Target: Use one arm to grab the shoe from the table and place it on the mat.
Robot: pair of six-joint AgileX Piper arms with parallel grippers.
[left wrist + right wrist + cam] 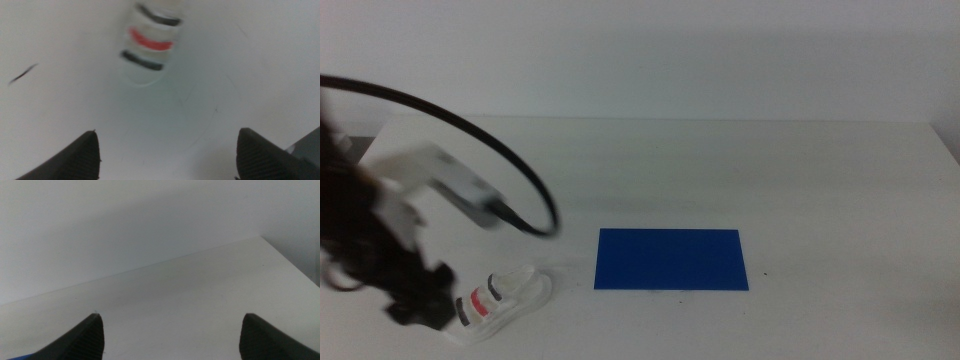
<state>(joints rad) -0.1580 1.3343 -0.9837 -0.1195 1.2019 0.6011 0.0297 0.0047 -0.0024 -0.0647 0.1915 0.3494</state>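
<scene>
The small white shoe (502, 303) with two dark straps and one red strap lies on the white table (720, 170) at the front left. The left arm (380, 230) comes in from the left, and its gripper (420, 300) hangs just left of the shoe. In the left wrist view the shoe (150, 42) lies beyond the gripper (167, 155), whose jaws stand wide open and empty. The blue mat (671, 259) lies flat right of the shoe. The right gripper (172, 337) is open and empty, out of the middle view.
A thick black cable (480, 140) loops from the left arm over the table's left part. The table's far edge (670, 118) meets a pale wall. A sliver of the mat (15, 357) shows in the right wrist view.
</scene>
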